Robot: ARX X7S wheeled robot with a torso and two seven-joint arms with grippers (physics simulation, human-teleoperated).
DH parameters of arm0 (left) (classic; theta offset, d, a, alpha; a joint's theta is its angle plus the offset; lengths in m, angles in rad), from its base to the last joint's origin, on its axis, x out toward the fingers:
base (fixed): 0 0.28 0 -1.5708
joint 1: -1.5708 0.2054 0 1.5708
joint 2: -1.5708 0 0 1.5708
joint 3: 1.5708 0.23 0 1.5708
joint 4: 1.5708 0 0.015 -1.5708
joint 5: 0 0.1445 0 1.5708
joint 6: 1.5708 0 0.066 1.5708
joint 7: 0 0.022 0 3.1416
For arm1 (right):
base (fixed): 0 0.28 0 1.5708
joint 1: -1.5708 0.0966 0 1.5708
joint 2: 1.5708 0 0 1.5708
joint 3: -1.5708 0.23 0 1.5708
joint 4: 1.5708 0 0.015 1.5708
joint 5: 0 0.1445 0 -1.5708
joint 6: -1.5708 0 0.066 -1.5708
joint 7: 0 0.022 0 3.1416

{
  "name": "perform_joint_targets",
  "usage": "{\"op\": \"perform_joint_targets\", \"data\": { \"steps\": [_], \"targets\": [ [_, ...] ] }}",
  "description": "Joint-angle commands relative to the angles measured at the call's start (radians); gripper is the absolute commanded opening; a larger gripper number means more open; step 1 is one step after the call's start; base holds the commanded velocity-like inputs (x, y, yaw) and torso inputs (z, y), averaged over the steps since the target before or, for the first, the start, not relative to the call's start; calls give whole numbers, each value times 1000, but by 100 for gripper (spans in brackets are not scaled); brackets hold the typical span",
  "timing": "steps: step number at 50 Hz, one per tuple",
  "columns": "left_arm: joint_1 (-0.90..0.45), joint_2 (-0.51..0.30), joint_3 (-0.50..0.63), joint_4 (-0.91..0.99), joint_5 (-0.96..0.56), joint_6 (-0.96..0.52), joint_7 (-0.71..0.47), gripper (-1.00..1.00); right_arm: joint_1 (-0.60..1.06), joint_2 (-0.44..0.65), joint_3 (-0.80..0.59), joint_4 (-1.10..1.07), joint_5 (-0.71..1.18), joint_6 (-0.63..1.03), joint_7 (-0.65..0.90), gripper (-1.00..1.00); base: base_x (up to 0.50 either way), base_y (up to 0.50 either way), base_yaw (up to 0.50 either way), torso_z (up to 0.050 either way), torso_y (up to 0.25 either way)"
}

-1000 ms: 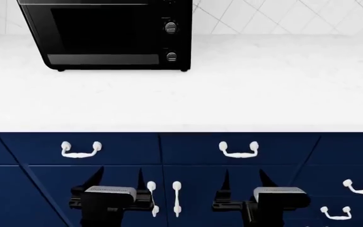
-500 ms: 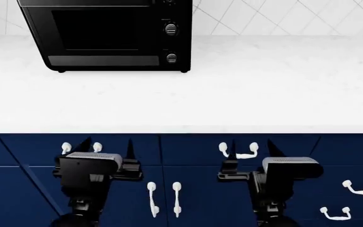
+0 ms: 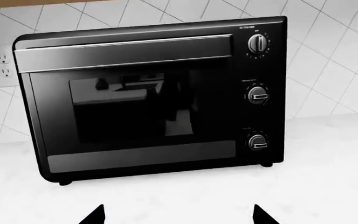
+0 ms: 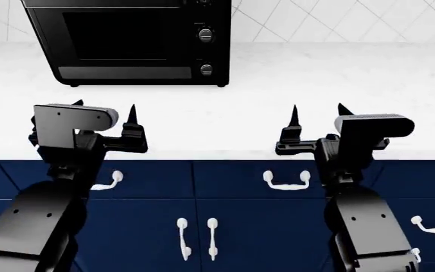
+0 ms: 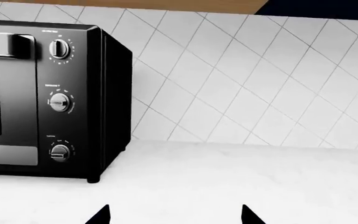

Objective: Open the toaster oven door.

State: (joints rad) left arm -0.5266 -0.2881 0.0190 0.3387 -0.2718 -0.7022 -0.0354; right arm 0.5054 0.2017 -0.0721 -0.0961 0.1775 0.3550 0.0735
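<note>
White counter [image 4: 278, 107] running under tiled wall. Left gripper [image 4: 102, 113] hovering over counter front edge, fingers spread, holding nothing. Right gripper [image 4: 316, 116] hovering likewise, spread and empty. Oven [image 3: 151, 95] sitting at counter back, ahead of left arm, well apart from both grippers. Door [image 3: 129, 105] standing shut, bar handle [image 3: 123, 52] running along top edge. Step judged: approach, no contact yet. Next move calling for left gripper reaching forward to handle, closing on it, pulling outward and down.
</note>
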Motion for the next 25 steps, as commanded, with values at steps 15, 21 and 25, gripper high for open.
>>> {"op": "perform_joint_targets", "data": {
  "steps": [15, 21, 25],
  "targets": [
    [-88, -30, 17, -2, -13, -62, 5, 100, 69, 23, 16, 14, 32, 43, 3, 100, 12, 199, 0, 0, 0],
    [-95, -32, 23, 4, -16, -70, 4, 100, 66, 25, 20, 5, 39, 47, 7, 100, 165, 0, 0, 0, 0],
    [-100, -30, 27, 3, -17, -73, 3, 100, 69, 28, 21, 4, 43, 50, 8, 100, 204, 0, 0, 0, 0]
  ]
}}
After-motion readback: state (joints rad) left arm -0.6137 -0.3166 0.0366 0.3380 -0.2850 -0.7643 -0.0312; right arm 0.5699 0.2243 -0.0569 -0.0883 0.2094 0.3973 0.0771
